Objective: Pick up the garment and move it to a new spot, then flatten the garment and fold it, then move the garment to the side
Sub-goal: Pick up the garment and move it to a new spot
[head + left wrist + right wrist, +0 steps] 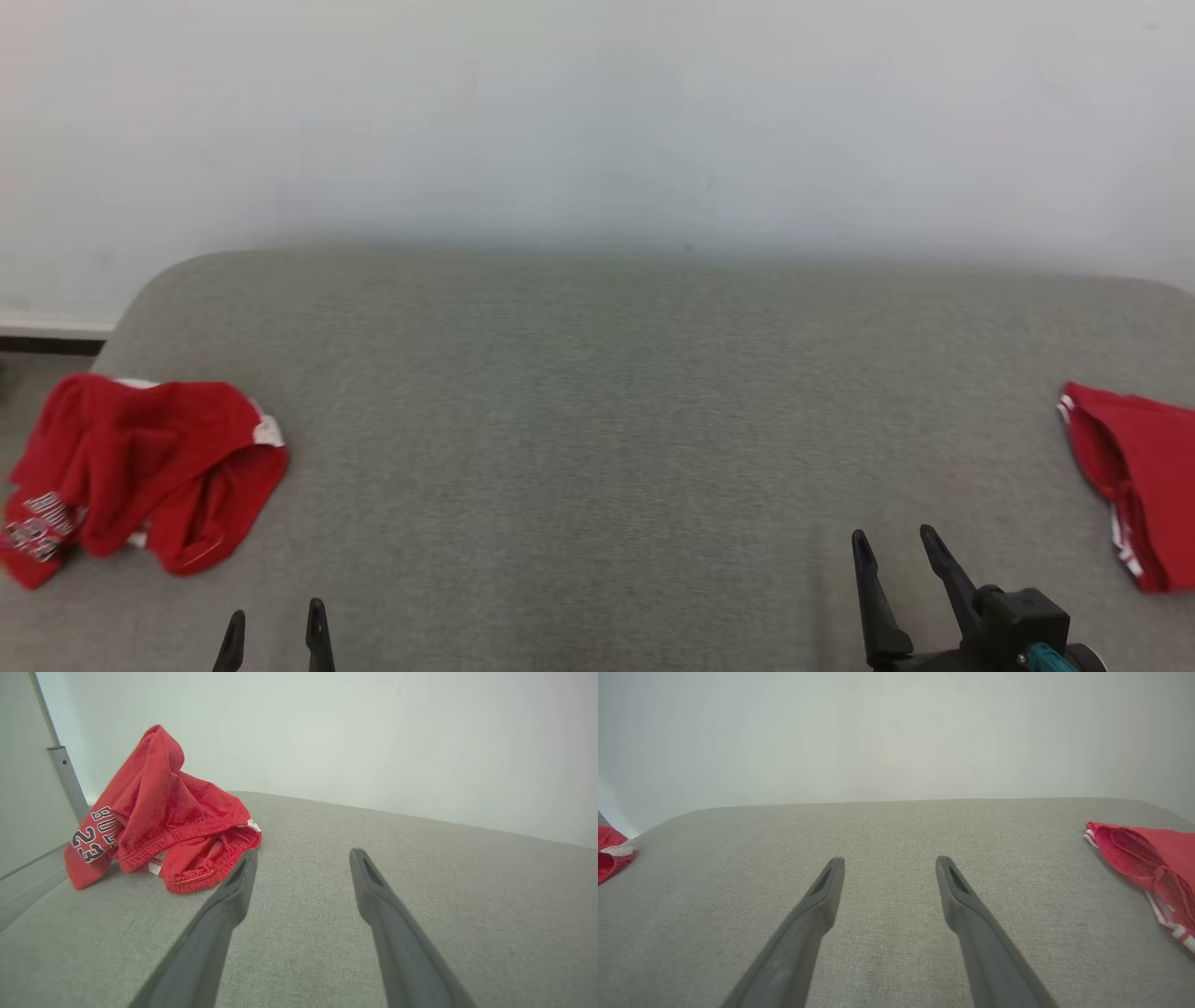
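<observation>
Grey surface (597, 420) bears crumpled garment (140, 467) left, folded garment (1134, 476) right; left claw (276, 611) and right claw (893, 534) wide.

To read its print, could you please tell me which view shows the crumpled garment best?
Left wrist view: the crumpled garment lies close and large, its 23 legible. The head view has it smaller, lettering blurred; the right wrist view has one edge.

Grey fabric surface (597, 448) with rounded corners against plain white wall (597, 121).
</observation>
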Controlling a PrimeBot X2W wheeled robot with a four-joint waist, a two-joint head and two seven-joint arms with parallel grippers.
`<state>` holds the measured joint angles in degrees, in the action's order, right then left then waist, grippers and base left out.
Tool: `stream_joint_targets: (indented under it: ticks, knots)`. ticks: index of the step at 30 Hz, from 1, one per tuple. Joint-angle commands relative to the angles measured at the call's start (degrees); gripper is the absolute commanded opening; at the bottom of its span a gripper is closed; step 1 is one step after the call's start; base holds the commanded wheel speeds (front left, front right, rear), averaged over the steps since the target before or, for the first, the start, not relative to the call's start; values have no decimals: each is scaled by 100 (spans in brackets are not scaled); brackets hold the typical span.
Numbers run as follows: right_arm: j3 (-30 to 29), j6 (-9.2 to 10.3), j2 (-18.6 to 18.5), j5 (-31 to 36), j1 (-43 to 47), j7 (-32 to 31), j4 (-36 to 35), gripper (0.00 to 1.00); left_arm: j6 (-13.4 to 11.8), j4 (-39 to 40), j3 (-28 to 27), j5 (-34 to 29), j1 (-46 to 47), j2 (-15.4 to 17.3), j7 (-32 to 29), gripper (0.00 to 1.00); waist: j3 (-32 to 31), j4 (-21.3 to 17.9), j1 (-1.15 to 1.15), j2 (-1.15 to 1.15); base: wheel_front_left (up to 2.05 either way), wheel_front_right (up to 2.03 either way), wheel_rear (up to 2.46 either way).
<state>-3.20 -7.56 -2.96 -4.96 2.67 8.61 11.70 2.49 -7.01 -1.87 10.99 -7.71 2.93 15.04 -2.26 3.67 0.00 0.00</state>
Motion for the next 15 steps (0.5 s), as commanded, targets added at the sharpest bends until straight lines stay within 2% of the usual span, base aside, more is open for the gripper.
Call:
stream_joint_targets:
  ticks: [1,2,11,15]
  knots:
    - [45,16,18,-68,53,41,15,100,0,20,-6,-53,-100,-7,17,100,-103,621,0,0,0,0,0]
    - [45,16,18,-68,53,41,15,100,0,20,-6,-53,-100,-7,17,100,-103,621,0,0,0,0,0]
    - [307,16,19,-166,153,69,67,100,9,16,-146,-111,-267,-7,17,100,-236,1556,0,0,0,0,0]
    - [443,16,19,-211,115,93,94,100,-3,-19,-245,-128,-346,-7,17,100,-278,1800,0,0,0,0,0]
